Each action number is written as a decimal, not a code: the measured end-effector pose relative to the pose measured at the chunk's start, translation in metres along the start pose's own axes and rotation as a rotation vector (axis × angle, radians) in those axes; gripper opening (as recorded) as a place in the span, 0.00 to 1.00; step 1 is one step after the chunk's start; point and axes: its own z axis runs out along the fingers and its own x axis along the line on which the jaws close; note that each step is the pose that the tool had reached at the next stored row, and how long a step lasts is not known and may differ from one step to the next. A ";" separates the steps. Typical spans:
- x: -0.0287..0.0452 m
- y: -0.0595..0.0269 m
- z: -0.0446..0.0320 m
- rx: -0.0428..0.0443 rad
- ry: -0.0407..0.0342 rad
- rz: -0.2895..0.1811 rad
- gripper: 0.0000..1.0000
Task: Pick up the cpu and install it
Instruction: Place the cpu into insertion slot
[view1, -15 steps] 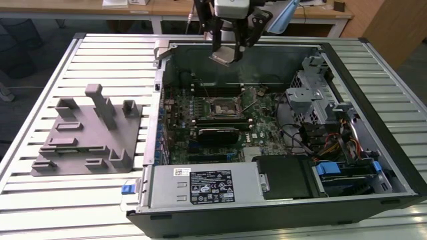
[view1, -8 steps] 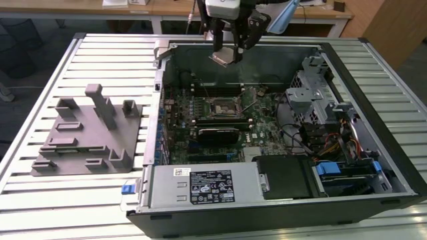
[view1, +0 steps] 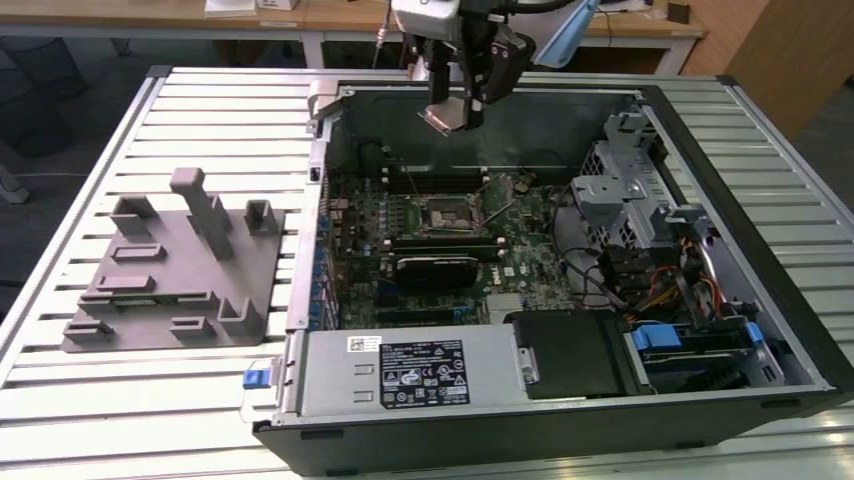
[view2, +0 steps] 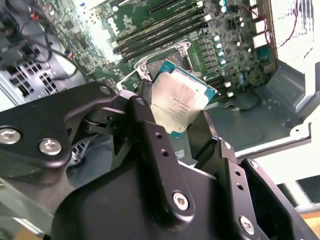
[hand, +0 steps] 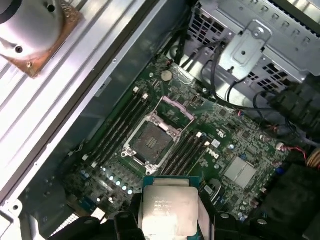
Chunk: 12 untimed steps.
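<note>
The cpu is clamped by its edges between the fingers of the gripper and held in the air over the open case, toward the tabletop's far edge. The socket is seen uncovered below, apart from the cpu.

End effector with cpu aloft

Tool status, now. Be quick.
Tool: closed on the cpu, holding it in the air over the open computer case.
</note>
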 end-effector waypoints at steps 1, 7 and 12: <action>0.0000 0.0000 0.0004 0.0001 -0.0007 0.018 0.53; 0.0000 -0.0001 0.0026 0.0007 -0.0052 0.122 0.53; 0.0001 -0.0002 0.0049 0.0014 -0.0090 0.211 0.53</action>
